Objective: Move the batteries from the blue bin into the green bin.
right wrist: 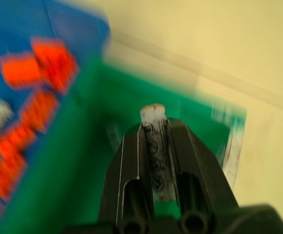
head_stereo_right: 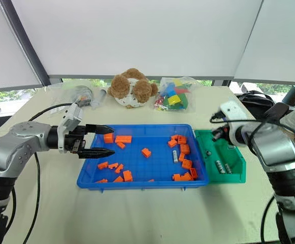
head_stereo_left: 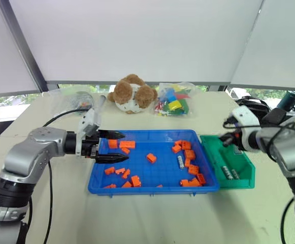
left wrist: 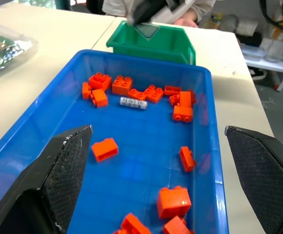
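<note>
One silver-grey metal battery point(right wrist: 155, 146) clamped in my right gripper point(right wrist: 153, 134), over the small deep green plastic bin point(head_stereo_left: 214, 152).
Two more batteries point(head_stereo_left: 231, 173) lie in that green bin's near end; one battery point(head_stereo_left: 181, 162) sits among orange plastic building blocks point(head_stereo_left: 189, 158) in the large shallow blue plastic tray point(head_stereo_left: 137, 190), which touches the green bin's side. My left gripper point(head_stereo_left: 111, 146) hangs spread wide above the tray's left rim, holding nothing.
</note>
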### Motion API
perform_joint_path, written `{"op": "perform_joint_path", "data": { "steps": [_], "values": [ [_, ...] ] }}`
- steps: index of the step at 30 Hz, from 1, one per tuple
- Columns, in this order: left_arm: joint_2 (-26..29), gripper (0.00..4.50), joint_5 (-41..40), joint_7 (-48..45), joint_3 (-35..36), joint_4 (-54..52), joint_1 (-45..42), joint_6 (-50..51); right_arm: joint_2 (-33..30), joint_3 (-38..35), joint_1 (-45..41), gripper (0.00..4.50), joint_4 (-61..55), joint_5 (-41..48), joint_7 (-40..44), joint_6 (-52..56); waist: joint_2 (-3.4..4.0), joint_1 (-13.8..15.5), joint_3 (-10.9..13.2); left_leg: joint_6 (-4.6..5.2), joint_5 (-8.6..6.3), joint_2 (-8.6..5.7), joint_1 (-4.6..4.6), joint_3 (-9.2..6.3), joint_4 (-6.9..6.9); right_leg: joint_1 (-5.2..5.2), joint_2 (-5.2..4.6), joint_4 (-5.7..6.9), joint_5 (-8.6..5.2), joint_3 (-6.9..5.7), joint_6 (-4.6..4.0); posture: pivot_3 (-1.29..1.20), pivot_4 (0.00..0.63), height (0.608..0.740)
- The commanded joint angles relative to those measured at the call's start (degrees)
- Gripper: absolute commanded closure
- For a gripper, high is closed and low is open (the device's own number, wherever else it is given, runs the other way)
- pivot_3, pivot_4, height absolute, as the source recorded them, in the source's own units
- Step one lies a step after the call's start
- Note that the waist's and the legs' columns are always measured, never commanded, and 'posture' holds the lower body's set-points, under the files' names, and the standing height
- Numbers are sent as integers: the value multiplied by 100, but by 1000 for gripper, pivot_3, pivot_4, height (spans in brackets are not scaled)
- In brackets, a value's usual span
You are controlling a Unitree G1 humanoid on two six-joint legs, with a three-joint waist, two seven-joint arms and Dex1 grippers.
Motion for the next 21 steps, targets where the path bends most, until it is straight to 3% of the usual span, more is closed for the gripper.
{"op": "perform_joint_path", "data": {
  "steps": [1,10,15,21],
  "values": [
    [-10,0,69,-104,12,63,-167,-157,-102,-273,178,4492,-265,101,68,-144,0,2,0,0,0,0,0,0,0,0,0,0,0,0,0,0,150,733],
    [-64,0,176,-256,-63,261,-370,-261,-94,-474,102,28,-522,288,47,-77,1,12,1,0,0,0,0,1,3,1,-1,0,0,0,0,0,150,733],
    [-68,0,207,-291,-66,288,-395,-274,255,-482,-541,28,-1178,779,44,479,2,-8,1,0,0,1,1,0,2,-2,0,3,0,0,0,0,150,733],
    [-55,0,213,-291,-62,272,-386,-277,1476,78,-709,28,-1743,1086,-509,1245,0,19,0,0,0,2,0,0,5,-1,1,6,0,0,0,0,150,733]
  ]
}}
